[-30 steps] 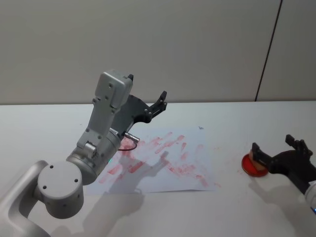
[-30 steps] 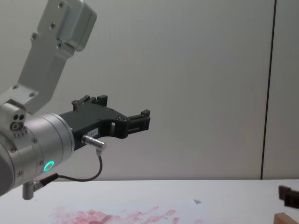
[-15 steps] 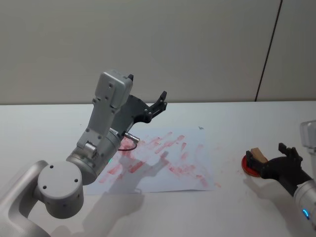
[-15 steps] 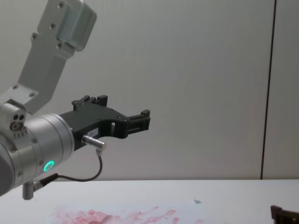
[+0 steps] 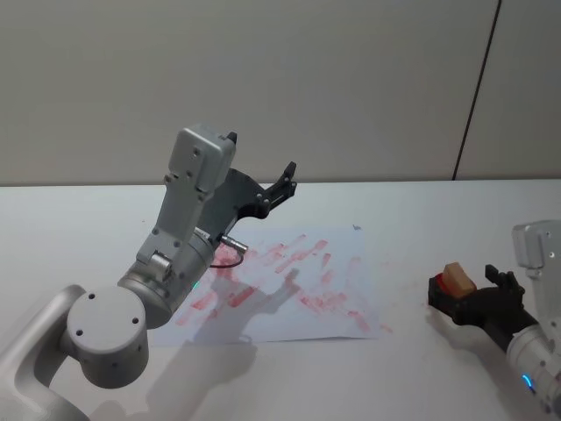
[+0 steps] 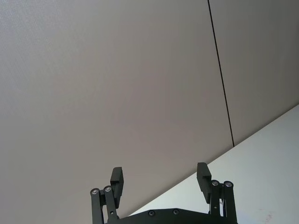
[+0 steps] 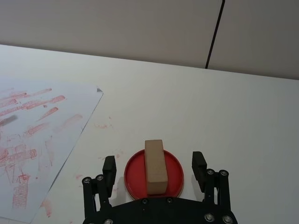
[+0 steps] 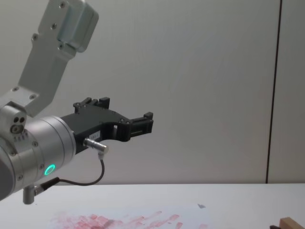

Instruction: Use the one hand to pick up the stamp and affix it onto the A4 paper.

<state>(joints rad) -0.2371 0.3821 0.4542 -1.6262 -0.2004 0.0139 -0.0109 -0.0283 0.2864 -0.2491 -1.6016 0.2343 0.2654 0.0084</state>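
Note:
The stamp, a small light-brown wooden block, stands on a round red ink pad at the table's right. My right gripper is open; its fingers sit wide on either side of the pad, clear of the block. The head view shows the stamp just above that gripper, and its corner peeks in low in the chest view. The A4 paper, smeared with red prints, lies mid-table, also seen as the paper in the right wrist view. My left gripper is raised above the paper, open and empty.
The left arm's big grey links and looped cable hang over the paper's left part. Red smudges mark the white table between paper and pad. A grey wall stands behind.
The right arm has drawn back toward me and lower, turning its gripper so its fingers now straddle the stamp and pad. The left arm has not moved.

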